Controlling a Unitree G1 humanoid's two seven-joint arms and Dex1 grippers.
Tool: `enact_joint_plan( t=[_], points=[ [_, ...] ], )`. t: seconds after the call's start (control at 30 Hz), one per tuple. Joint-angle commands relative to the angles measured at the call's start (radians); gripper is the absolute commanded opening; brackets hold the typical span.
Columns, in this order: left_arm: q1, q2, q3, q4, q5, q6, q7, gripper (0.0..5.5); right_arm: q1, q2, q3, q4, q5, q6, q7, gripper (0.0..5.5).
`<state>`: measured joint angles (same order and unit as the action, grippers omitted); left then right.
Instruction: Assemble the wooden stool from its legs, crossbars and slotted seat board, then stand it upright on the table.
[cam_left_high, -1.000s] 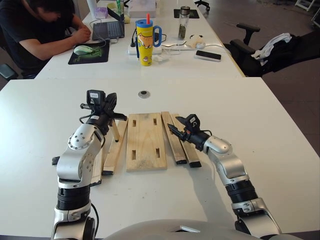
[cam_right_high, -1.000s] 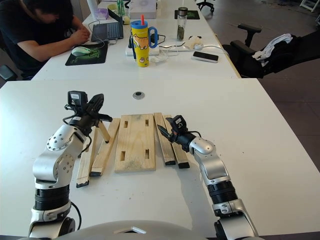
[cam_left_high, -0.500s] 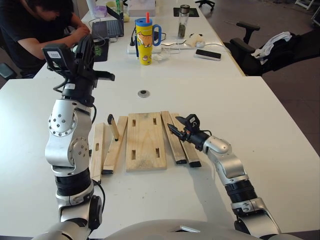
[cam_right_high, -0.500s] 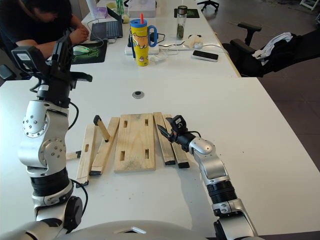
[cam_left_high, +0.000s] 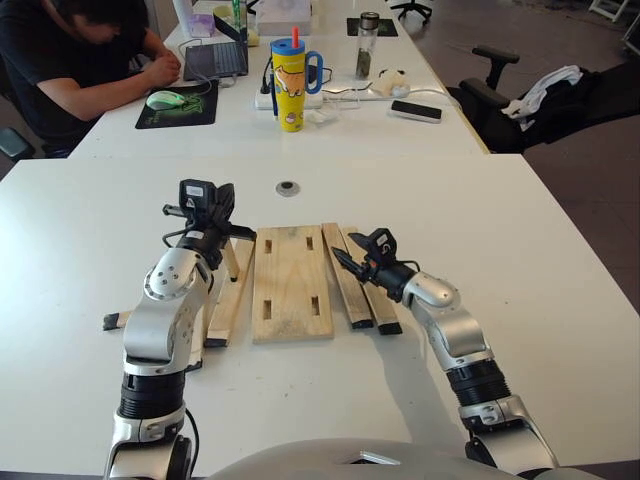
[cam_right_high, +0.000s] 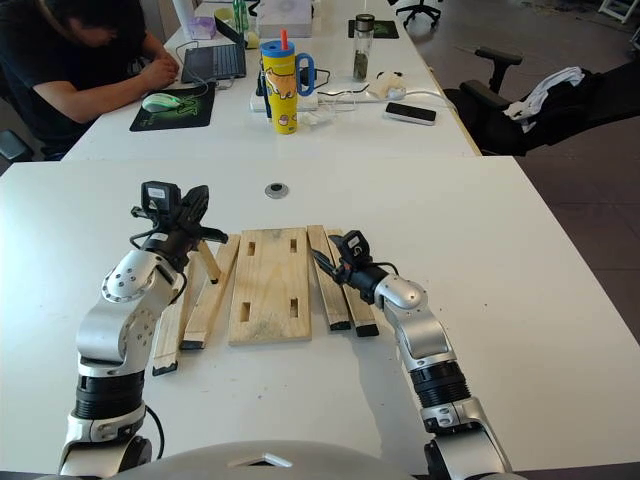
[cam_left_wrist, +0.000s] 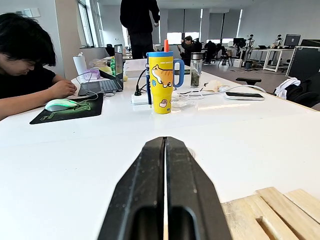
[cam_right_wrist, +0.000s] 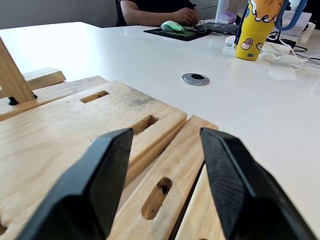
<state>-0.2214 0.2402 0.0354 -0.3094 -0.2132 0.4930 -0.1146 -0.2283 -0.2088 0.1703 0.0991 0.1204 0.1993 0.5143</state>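
Observation:
The slotted seat board (cam_left_high: 292, 282) lies flat at the table's middle. Two wooden legs (cam_left_high: 350, 277) lie side by side along its right edge, and two more long pieces (cam_left_high: 228, 300) lie on its left. A short crossbar (cam_left_high: 230, 258) leans tilted on the left pieces. My left gripper (cam_left_high: 222, 203) hangs just above that crossbar's far end, its fingers (cam_left_wrist: 150, 190) pressed together with nothing between them. My right gripper (cam_left_high: 345, 262) hovers low over the right legs with its fingers (cam_right_wrist: 105, 165) apart; the board's corner and a slotted leg (cam_right_wrist: 170, 175) lie beneath.
A round cable grommet (cam_left_high: 289, 188) sits in the table behind the board. A yellow mug (cam_left_high: 291, 82), a laptop, a mouse pad and a phone (cam_left_high: 416, 111) stand on the far table. An office chair (cam_left_high: 500, 90) is at the back right.
Half a second ago the left arm stood raised high; it has come back down beside the leaning crossbar. The right gripper has edged slightly toward the board. The wooden parts lie as before.

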Motion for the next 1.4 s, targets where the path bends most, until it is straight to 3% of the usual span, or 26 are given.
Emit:
enact_joint_plan(
  t=[0.03,0.37,0.63,1.1,1.33,1.4],
  points=[
    [0.050,-0.003,0.017,0.048,0.019,-0.038,-0.004,0.02,-0.003,0.007,0.004,0.014,-0.018,-0.018,-0.012,2.48],
    [0.000,-0.018,0.114,-0.097,-0.020,-0.152,0.007,0.02,0.009,0.007,-0.009,0.011,-0.018,-0.024,-0.015,2.48],
    [0.179,0.046,0.101,-0.286,-0.103,-0.050,-0.089,1.13,0.048,0.013,-0.028,-0.011,-0.019,-0.036,-0.055,2.48],
    [0.294,0.028,0.096,-0.244,-0.074,-0.045,-0.075,3.03,0.070,0.016,-0.022,-0.051,-0.011,-0.010,-0.056,2.48],
    [0.327,0.028,0.077,-0.228,-0.047,-0.005,-0.053,3.06,0.087,0.015,-0.017,-0.072,-0.013,0.005,-0.050,2.48],
    [0.330,0.027,0.067,-0.215,-0.040,0.011,-0.051,2.77,0.086,0.014,-0.015,-0.075,-0.013,0.010,-0.047,2.48]
  ],
)
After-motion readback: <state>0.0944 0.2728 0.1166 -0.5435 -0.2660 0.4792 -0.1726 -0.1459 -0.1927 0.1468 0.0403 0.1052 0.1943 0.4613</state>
